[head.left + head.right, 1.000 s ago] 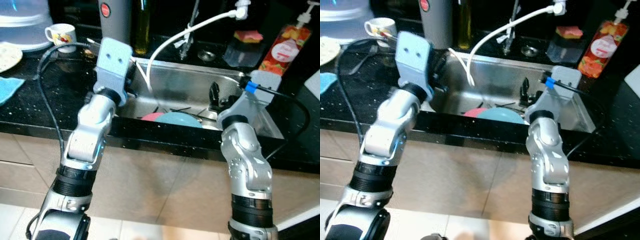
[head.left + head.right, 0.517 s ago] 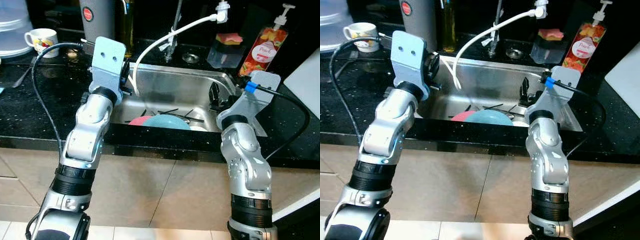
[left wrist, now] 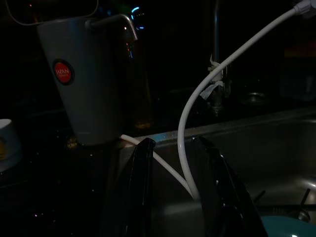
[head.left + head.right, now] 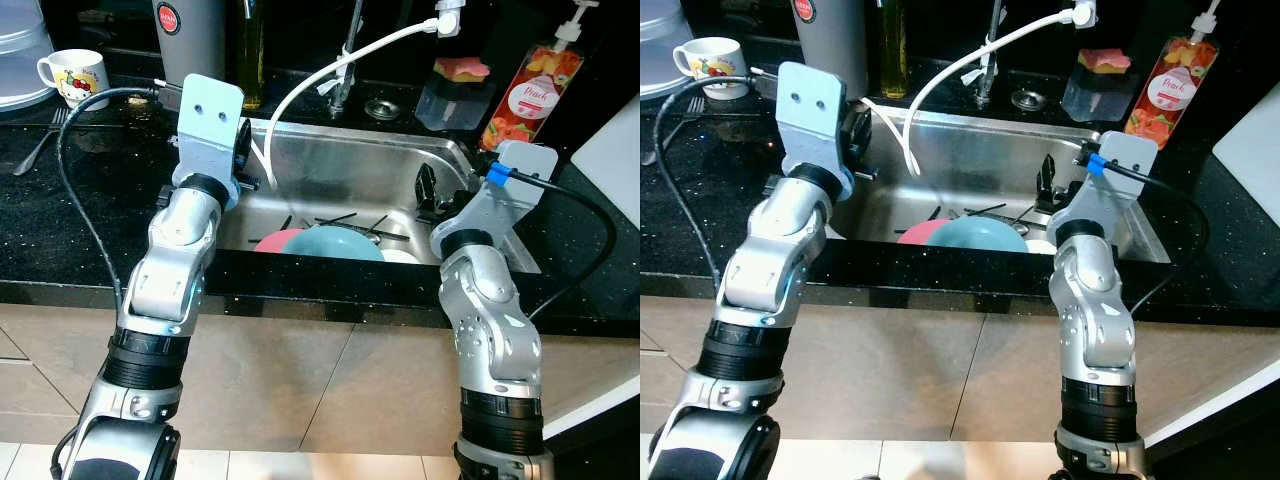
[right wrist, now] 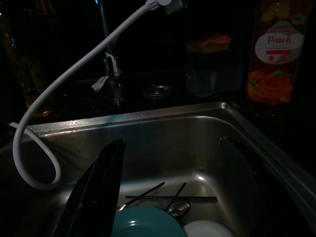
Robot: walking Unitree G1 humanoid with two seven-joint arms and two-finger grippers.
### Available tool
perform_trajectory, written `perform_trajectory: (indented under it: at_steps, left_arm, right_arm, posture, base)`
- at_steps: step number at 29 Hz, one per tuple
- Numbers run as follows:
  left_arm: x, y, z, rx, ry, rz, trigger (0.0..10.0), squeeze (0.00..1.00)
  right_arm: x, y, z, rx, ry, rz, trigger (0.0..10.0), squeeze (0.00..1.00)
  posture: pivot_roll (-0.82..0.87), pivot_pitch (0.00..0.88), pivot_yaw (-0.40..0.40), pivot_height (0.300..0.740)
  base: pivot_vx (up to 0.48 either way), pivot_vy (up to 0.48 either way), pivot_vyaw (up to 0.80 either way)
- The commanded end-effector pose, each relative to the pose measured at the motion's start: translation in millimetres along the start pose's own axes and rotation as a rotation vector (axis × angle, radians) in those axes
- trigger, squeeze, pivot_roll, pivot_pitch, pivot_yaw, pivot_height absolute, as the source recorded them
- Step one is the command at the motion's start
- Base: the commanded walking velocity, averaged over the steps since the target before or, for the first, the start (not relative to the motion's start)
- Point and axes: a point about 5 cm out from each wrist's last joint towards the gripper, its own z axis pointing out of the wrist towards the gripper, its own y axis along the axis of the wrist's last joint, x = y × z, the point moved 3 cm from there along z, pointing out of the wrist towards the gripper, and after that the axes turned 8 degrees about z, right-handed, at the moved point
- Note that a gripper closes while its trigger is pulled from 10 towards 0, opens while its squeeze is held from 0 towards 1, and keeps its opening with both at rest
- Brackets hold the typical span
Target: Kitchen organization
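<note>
A black bench point(image 4: 70, 215) is seen across the frame, with a steel sink point(image 4: 380, 165) set at its centre. A teal plate point(image 4: 340, 243) and black chopsticks point(image 5: 170, 198), lying crosswise, are held low in the sink. The left hand point(image 3: 173, 187) is parted at the sink's left rim; the right hand point(image 4: 428, 187), right of centre, cannot be judged.

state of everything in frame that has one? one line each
Left gripper: open, empty, over the sink's left edge.
Right gripper: above the sink, fingers unclear.
Sink: holds dishes, no water running.
Teal plate: in sink, overlapping pink plate.
Mug: upright on counter.
</note>
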Motion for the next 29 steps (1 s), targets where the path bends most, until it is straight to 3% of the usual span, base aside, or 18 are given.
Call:
perform_trajectory:
  at_steps: [1, 11, 14, 16, 20, 29]
  left_arm:
    - [-9.4, 1, -2.5, 0.004, -0.033, -0.016, 10.0, 0.00]
    - [-13.7, 4, -6.3, 0.017, -0.040, -0.085, 10.0, 0.00]
    - [-14.6, 8, -7.1, -0.017, -0.065, -0.069, 10.0, 0.00]
    - [-24.5, 13, -13.4, -0.065, -0.138, -0.035, 10.0, 0.00]
    - [-37.7, 11, -23.9, -0.073, -0.212, -0.045, 10.0, 0.00]
    - [-40.4, -2, -30.6, -0.021, -0.202, -0.042, 10.0, 0.00]
  right_arm:
    - [-6.6, 2, -1.8, -0.002, -0.023, -0.002, 10.0, 0.00]
    - [-1.6, 6, 0.5, -0.034, 0.005, -0.021, 10.0, 0.00]
    - [-0.9, 8, 0.9, -0.049, 0.006, -0.034, 10.0, 0.00]
    - [-3.2, 9, 1.0, -0.057, -0.006, -0.041, 10.0, 0.00]
    - [-5.9, 9, 1.1, -0.062, -0.019, -0.041, 10.0, 0.00]
    - [-5.1, 7, 0.9, -0.068, -0.023, -0.015, 10.0, 0.00]
  posture:
    - [0.23, 0.063, -0.106, 0.740]
    - [0.24, 0.075, -0.129, 0.740]
    - [0.24, 0.073, -0.130, 0.740]
    - [0.24, 0.073, -0.129, 0.740]
    - [0.24, 0.077, -0.123, 0.740]
    - [0.25, 0.057, -0.120, 0.740]
  base:
    - [0.000, 0.000, 0.00]
    - [0.000, 0.000, 0.00]
    - [0.000, 0.000, 0.00]
    - [0.000, 0.000, 0.00]
    - [0.000, 0.000, 0.00]
    - [0.000, 0.000, 0.00]
